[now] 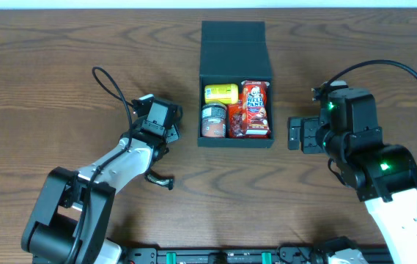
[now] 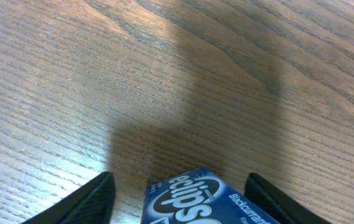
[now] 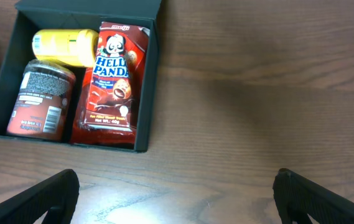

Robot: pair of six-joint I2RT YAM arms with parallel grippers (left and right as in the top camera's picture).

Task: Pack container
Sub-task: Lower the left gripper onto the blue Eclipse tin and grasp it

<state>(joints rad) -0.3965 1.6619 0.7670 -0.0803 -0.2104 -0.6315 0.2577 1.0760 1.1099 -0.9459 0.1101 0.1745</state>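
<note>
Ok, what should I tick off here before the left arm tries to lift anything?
1. Mint box lies between the left gripper fingers: ok.
2. Fingers pressed on the mint box: not ok, a gap shows on one side.
3. Container lid folded back, mouth open: ok.
4. Free room inside: little left. The yellow tub, dark jar and red biscuit packet cover most of the floor.
5. Right gripper open, beside the container and not over it: ok.
</note>
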